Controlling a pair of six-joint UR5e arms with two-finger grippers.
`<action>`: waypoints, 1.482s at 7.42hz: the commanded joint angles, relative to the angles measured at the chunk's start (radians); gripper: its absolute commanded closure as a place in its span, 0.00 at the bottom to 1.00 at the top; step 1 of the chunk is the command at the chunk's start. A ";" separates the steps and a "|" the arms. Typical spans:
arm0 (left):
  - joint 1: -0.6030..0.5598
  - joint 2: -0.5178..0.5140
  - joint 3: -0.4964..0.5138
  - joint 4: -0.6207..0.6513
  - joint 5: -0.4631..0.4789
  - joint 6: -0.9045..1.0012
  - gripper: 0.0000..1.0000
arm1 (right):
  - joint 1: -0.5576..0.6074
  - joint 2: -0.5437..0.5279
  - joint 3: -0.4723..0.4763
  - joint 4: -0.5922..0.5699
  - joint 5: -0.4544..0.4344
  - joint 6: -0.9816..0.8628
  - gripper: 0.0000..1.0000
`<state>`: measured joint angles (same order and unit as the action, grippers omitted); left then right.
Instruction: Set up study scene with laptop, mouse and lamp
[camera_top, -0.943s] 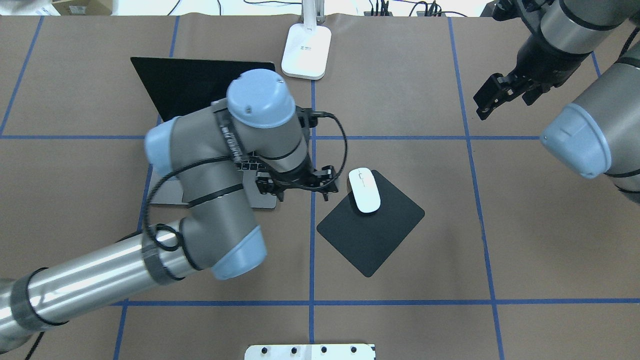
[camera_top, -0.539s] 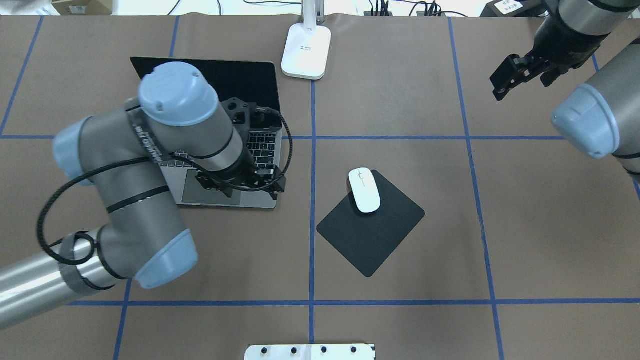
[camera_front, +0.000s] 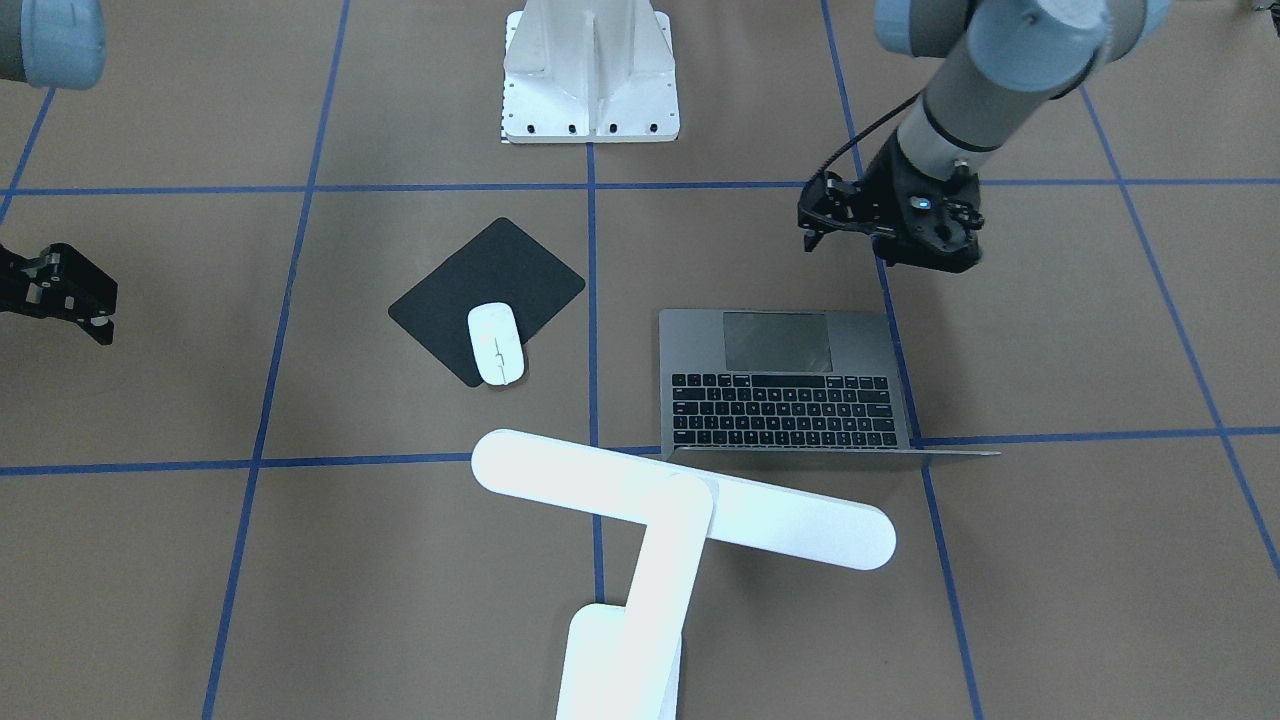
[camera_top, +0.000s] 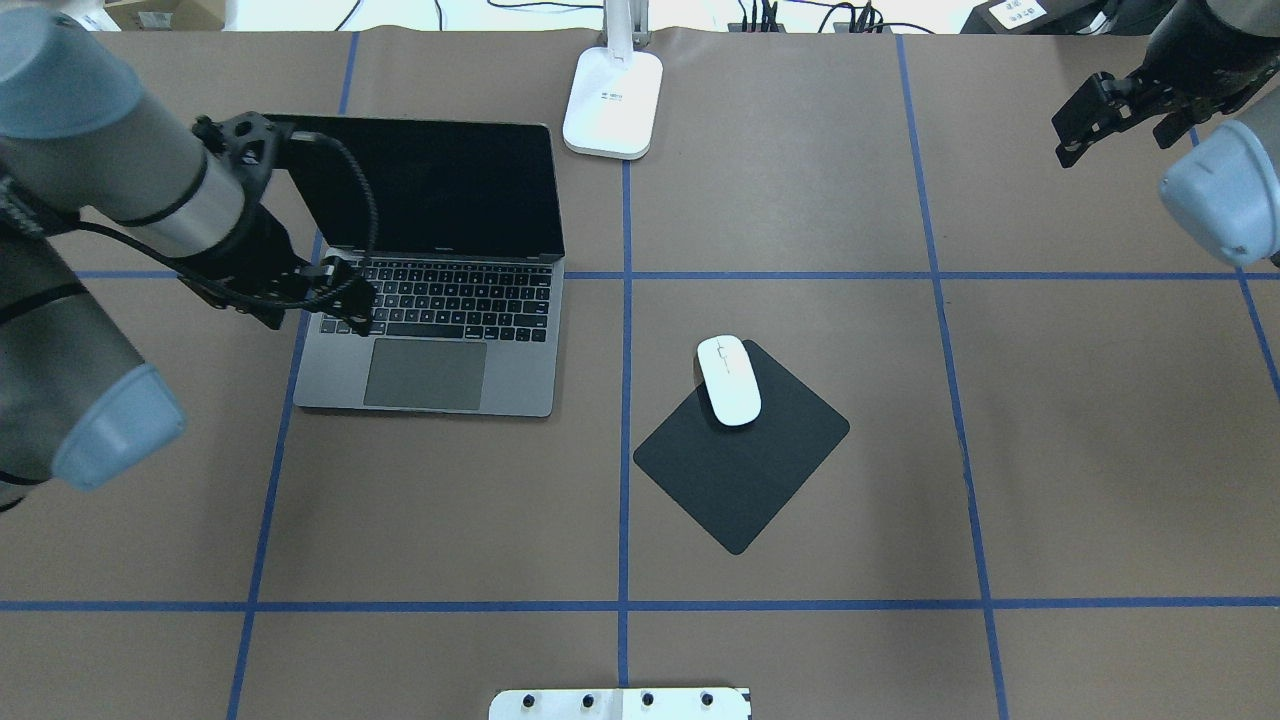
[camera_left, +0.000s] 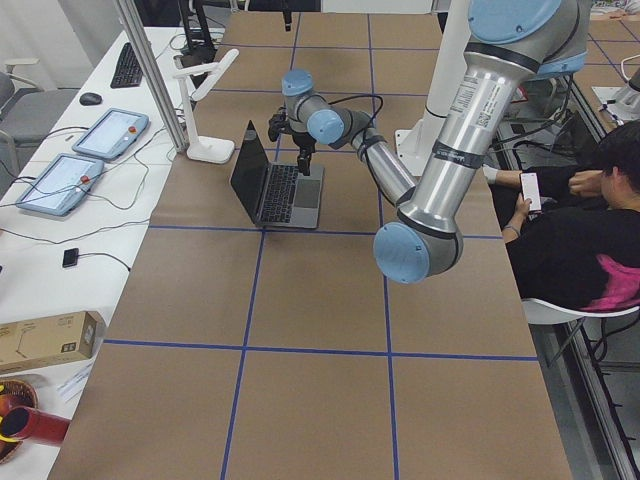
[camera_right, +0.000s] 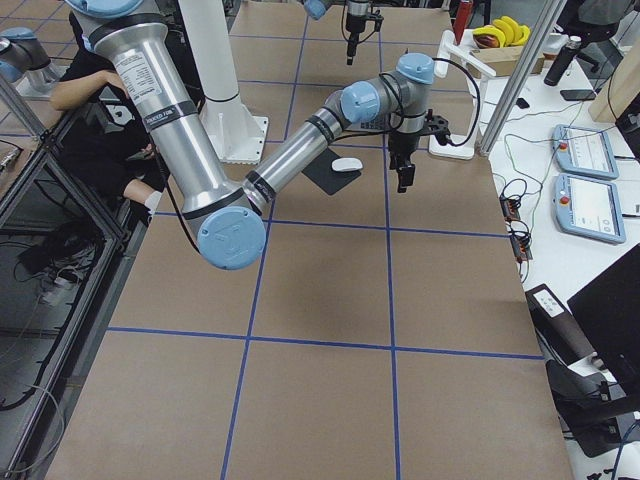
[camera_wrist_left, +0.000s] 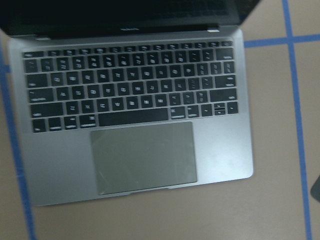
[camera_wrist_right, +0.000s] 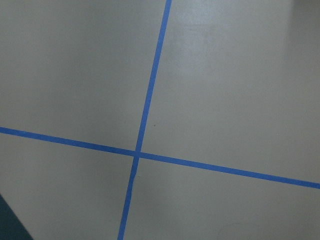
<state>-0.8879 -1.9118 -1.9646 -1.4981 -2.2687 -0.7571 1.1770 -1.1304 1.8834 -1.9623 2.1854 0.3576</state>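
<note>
Two hands are mine. My left hand (camera_top: 315, 310) hangs in the air by the laptop's left edge, fingers spread wide and holding nothing. One laptop (camera_top: 440, 360) sits open on the desk (camera_top: 450, 520), left of centre. It is slim grey metal with black keys, a large trackpad and a dark screen tilted back. One lamp (camera_top: 612, 105) stands at the far edge, just right of the screen's far corner. It is all white, with a rectangular base, a flat arm and a long bar head with rounded ends. One mouse (camera_top: 728, 380), glossy white and oval with a thin line down its top, rests on the far corner of one black pad (camera_top: 750, 470), right of the laptop. My right hand (camera_top: 1110, 110) hovers far right, well apart from everything, fingers wide and empty.
</note>
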 joint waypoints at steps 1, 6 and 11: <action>-0.170 0.161 0.001 0.004 -0.029 0.283 0.00 | 0.009 -0.035 -0.003 0.002 0.028 0.001 0.00; -0.544 0.292 0.253 -0.011 -0.046 0.839 0.00 | 0.271 -0.215 -0.101 0.002 0.132 -0.260 0.00; -0.654 0.390 0.328 -0.067 -0.058 0.960 0.00 | 0.346 -0.512 -0.156 0.359 0.128 -0.317 0.00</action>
<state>-1.5394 -1.5477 -1.6390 -1.5504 -2.3262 0.2036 1.5206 -1.5862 1.7530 -1.7108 2.3131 0.0112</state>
